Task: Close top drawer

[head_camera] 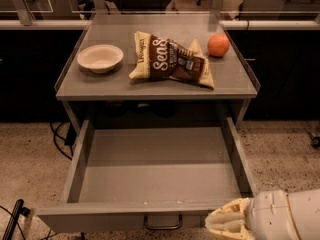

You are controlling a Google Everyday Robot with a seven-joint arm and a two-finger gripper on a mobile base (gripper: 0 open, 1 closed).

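Observation:
The top drawer [160, 164] is a wide, shallow grey drawer pulled fully out from under the table top, and it is empty inside. Its flat front [120, 218] runs along the bottom of the view, with a small dark loop handle [163, 223] at its centre. My gripper [225, 223] is at the bottom right, its cream fingers pointing left at the right part of the drawer front, close to the handle.
On the grey table top [90, 84] lie a white bowl [100, 57], a brown and cream snack bag [170, 60] and an orange [218, 44]. Cables [60, 139] hang at the left of the table. A dark pole [12, 219] stands at the bottom left on the speckled floor.

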